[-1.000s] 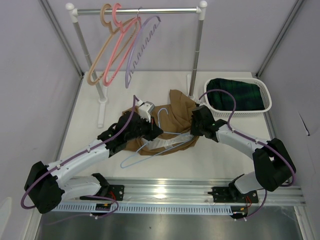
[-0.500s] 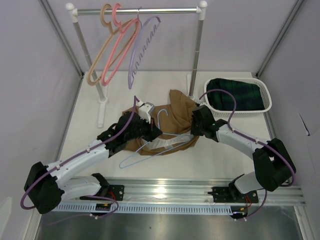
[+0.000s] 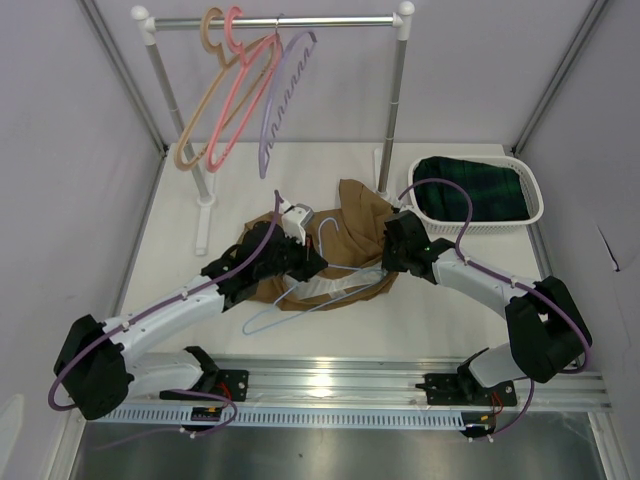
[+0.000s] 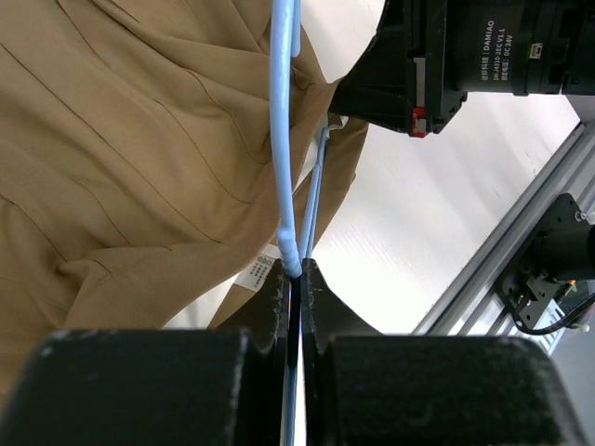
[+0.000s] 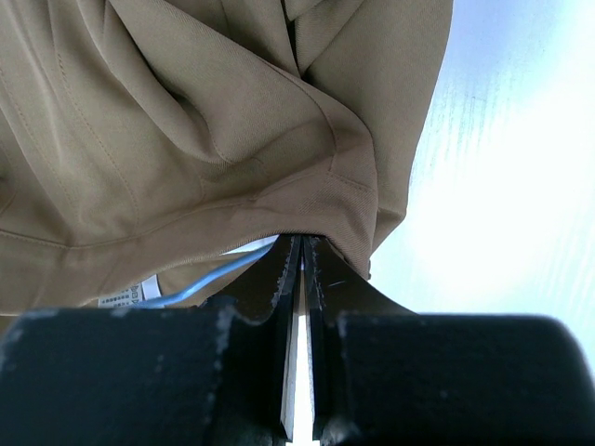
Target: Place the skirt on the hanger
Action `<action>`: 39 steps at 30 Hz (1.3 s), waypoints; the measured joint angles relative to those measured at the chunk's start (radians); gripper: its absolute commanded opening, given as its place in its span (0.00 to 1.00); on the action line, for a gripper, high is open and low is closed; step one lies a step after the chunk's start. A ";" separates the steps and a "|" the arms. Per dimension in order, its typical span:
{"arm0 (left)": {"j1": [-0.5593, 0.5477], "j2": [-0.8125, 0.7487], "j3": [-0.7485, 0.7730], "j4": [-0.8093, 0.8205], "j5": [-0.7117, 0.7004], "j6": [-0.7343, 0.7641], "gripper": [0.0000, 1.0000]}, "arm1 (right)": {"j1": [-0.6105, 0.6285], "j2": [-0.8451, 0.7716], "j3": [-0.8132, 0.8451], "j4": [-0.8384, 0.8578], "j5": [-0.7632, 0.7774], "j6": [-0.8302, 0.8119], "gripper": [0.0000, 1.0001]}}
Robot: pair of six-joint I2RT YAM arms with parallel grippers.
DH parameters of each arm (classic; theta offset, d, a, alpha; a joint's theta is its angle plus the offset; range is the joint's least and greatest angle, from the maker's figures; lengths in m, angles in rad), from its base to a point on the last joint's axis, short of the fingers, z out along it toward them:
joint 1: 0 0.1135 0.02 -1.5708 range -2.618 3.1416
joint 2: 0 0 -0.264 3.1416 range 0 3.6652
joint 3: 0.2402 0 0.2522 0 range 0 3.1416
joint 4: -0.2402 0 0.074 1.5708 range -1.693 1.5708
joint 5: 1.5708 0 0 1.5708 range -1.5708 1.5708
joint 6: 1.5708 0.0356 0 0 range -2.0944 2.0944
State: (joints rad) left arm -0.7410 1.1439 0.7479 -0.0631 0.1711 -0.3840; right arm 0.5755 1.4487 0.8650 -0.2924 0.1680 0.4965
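A robotics lab cell: a left arm [image 3: 170, 315] and right arm [image 3: 480, 280] are bolted to an aluminium rail [image 3: 340, 378] at a white tabletop [image 3: 450, 320]. Plain pale walls [image 3: 60, 130] box in a small clothes rack [image 3: 275, 21] and a basket [image 3: 480, 227].

Matt cloth skirt [image 3: 356, 215], smooth plastic hanger [image 4: 282, 139]

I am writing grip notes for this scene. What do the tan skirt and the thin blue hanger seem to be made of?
Skirt: soft woven cloth, matte; it creases in folds and shows stitched seams. Hanger: probably plastic or coated wire, smooth and slightly glossy; a thin round pale blue rod.
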 measured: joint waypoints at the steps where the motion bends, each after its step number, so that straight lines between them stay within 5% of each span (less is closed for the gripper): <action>1: 0.000 0.006 0.000 0.006 0.000 0.000 0.00 | 0.000 0.000 0.000 -0.002 0.000 0.000 0.06; 39: 0.000 0.009 -0.040 0.140 0.031 -0.001 0.00 | -0.006 0.000 0.003 -0.050 0.006 -0.028 0.06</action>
State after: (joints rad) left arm -0.7410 1.1530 0.7082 0.0765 0.2016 -0.3851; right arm 0.5694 1.4487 0.8684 -0.3424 0.1745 0.4683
